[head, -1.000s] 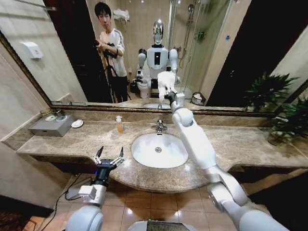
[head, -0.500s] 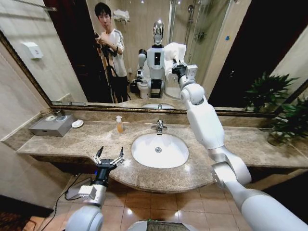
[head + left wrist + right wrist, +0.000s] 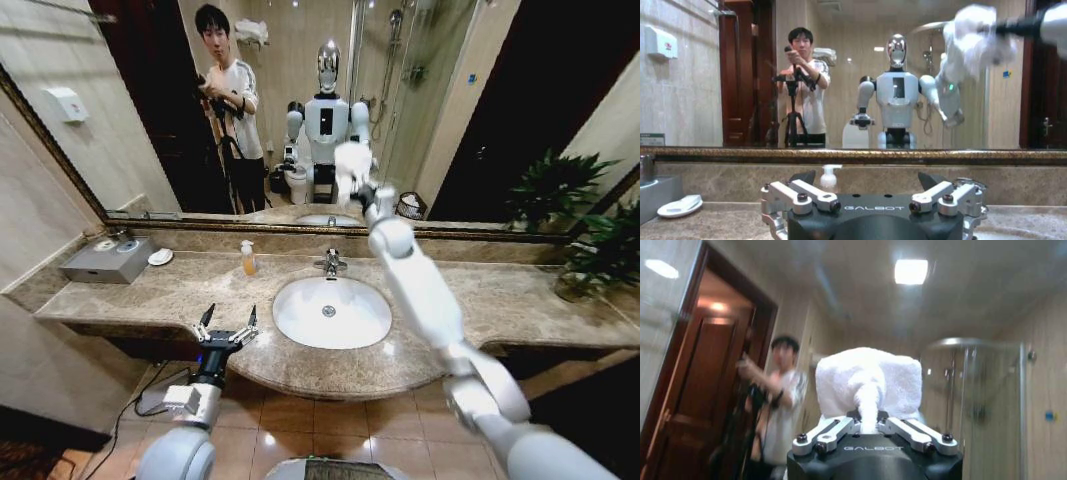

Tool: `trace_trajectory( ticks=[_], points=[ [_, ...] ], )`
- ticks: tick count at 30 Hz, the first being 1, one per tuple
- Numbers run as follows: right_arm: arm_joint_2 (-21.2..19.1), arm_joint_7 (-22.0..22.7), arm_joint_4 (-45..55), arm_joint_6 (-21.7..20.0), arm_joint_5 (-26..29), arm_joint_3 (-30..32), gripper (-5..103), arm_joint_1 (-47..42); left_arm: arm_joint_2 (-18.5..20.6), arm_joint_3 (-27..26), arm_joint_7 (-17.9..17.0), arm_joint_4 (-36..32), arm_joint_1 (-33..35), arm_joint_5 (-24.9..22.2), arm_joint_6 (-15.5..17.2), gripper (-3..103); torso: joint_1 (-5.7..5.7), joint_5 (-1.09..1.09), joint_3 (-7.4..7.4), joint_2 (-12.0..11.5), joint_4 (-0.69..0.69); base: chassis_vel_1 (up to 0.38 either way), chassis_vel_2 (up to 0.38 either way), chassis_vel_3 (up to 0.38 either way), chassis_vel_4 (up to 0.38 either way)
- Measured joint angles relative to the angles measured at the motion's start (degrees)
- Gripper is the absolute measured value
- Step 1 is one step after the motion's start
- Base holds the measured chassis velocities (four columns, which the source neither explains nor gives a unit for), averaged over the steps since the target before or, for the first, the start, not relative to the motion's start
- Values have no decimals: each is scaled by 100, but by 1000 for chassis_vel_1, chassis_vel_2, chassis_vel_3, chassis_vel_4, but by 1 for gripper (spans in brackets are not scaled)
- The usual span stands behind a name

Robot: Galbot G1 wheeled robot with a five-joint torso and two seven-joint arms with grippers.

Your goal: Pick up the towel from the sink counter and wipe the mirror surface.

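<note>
One small white fluffy cloth towel, bunched up thick, is pinched tight in the right gripper and pressed up against the big bronze-framed wall mirror above the basin. Left gripper just hangs with fingers spread wide at the curved front edge of the speckled beige marble sink counter. That counter has one oval white basin and one chrome faucet.

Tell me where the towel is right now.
In the head view, the towel is pinched in the right gripper, held against the mirror above the faucet.
</note>
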Motion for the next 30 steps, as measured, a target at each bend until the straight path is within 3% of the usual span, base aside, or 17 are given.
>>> trace_trajectory(
  ticks=[6, 19, 30],
  points=[
    [-5, 34, -108, -111, 227, -1, 9, 445, 0, 0, 0, 0, 0, 0, 0, 100, 0, 0, 0, 0, -2, 0, 0, 0, 0],
    [-213, -53, 437, 5, 46, -336, 9, -1040, 1, 0, 0, 0, 0, 0, 0, 100, 0, 2, 1, 0, -3, 0, 0, 0, 0],
    [-240, -9, 69, -133, 479, -289, 9, 302, 0, 0, 0, 0, 0, 0, 0, 100, 0, -1, 0, 0, -1, 0, 0, 0, 0]
  ],
)
